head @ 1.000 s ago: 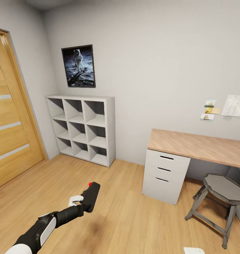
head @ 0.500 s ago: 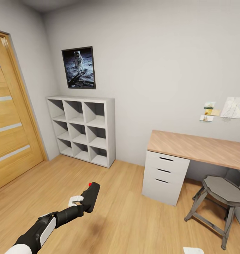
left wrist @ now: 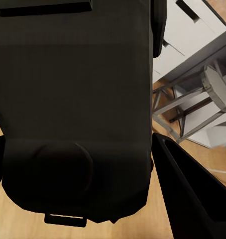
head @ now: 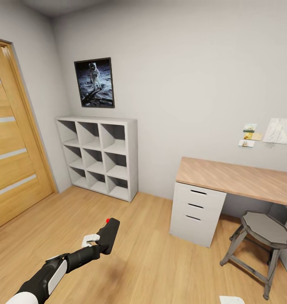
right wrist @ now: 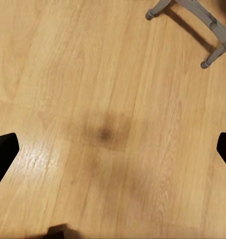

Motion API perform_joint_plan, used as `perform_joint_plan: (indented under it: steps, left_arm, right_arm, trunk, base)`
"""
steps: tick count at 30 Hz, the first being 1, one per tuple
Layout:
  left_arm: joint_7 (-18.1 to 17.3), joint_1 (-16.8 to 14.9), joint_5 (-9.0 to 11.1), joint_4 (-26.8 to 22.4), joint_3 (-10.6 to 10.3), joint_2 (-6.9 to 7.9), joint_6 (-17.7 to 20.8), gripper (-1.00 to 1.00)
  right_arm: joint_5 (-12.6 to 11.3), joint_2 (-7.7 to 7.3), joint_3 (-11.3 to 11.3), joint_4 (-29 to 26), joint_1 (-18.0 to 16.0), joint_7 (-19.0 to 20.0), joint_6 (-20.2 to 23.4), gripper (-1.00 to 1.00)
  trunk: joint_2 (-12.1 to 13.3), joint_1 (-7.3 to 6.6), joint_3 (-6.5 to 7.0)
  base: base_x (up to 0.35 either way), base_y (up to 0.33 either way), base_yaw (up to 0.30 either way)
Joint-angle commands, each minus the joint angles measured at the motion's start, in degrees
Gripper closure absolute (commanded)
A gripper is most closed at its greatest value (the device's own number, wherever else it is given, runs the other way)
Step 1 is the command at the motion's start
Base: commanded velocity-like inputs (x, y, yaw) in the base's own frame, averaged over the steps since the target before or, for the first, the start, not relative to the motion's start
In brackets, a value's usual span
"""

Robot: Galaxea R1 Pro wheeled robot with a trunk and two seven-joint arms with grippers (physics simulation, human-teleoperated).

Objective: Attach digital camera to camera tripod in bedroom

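Observation:
The digital camera (head: 108, 235), a matte-black box with a red button (head: 107, 220) on top, hangs low over the wood floor at the lower left of the head view. My left gripper (head: 103, 241) is shut on it. In the left wrist view the camera's black body (left wrist: 73, 99) sits between the fingers (left wrist: 192, 194). My right gripper (right wrist: 113, 149) is open over bare floor, its dark fingertips (right wrist: 3, 152) far apart with nothing between them. The camera tripod is out of view.
A white cube shelf (head: 99, 154) stands against the far wall under an astronaut poster (head: 95, 82). At the right are a wood-topped desk (head: 236, 177) with white drawers (head: 196, 207) and a grey stool (head: 261, 242). A wooden door (head: 12, 147) lines the left wall.
The whole head view has shifted slightly, with wall, shelf and desk sitting a little lower in the picture. The left arm and the camera it holds keep the same place.

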Motion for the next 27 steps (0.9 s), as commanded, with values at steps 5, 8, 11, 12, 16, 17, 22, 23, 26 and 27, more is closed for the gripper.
perform_joint_plan:
  steps: [5,8,11,12,16,17,22,23,26,27]
  left_arm:
    - [-0.1,0.0,0.6,0.0,-0.2,-0.10,0.5,1.00]
    - [-0.1,0.0,0.6,0.0,-0.2,-0.15,0.5,1.00]
    - [0.0,0.0,0.6,0.1,-0.2,-0.12,0.5,1.00]
    - [0.0,0.0,0.6,0.1,-0.2,-0.11,0.5,1.00]
    - [0.0,0.0,0.5,0.1,-0.2,-0.09,0.5,1.00]
    - [0.0,0.0,0.5,0.1,-0.2,-0.09,0.5,1.00]
    - [-0.1,0.0,0.4,0.1,-0.2,-0.10,0.5,1.00]
    - [-0.1,0.0,0.4,0.1,-0.2,-0.11,0.5,1.00]
    - [0.0,0.0,0.4,0.1,-0.2,-0.15,0.5,1.00]
    - [0.0,0.0,0.4,0.1,-0.2,-0.17,0.5,1.00]
  right_arm:
    - [0.1,-0.02,-0.1,0.2,-0.1,-0.1,-0.4,-1.00]
    - [0.1,-0.03,-0.1,0.2,-0.1,-0.1,-0.4,-1.00]
    - [0.1,-0.03,-0.1,0.2,-0.1,-0.1,-0.4,-1.00]
    - [0.1,-0.03,-0.1,0.2,-0.1,-0.1,-0.4,-1.00]
    - [0.0,-0.03,-0.1,0.2,-0.1,-0.1,-0.5,-1.00]
    - [0.0,-0.03,-0.1,0.2,-0.1,-0.1,-0.5,-1.00]
    - [0.1,0.04,-0.1,0.2,-0.1,0.2,-0.5,-1.00]
    - [0.1,0.05,-0.1,0.2,-0.1,0.2,-0.5,-1.00]
    - [0.1,0.05,-0.1,0.2,-0.1,0.3,-0.6,-1.00]
    - [0.1,0.06,-0.1,0.2,-0.1,0.4,-0.8,-1.00]
  trunk:
    - [2.0,-1.10,0.83]
    - [3.2,-1.76,1.37]
    - [4.4,-2.42,1.91]
    - [4.8,-2.64,2.09]
    - [6.4,-3.52,2.81]
    - [6.8,-3.74,2.99]
    - [8.8,-4.83,3.88]
    - [9.2,-5.05,4.06]
    - [10.4,-5.71,4.60]
    - [10.8,-5.93,4.78]
  base:
    - [0.000,0.000,0.000]
    - [0.000,0.000,0.000]
    - [0.000,0.000,0.000]
    - [0.000,0.000,0.000]
    - [0.000,0.000,0.000]
    - [0.000,0.000,0.000]
    - [0.000,0.000,0.000]
    - [0.000,0.000,0.000]
    - [0.000,0.000,0.000]
    - [0.000,0.000,0.000]
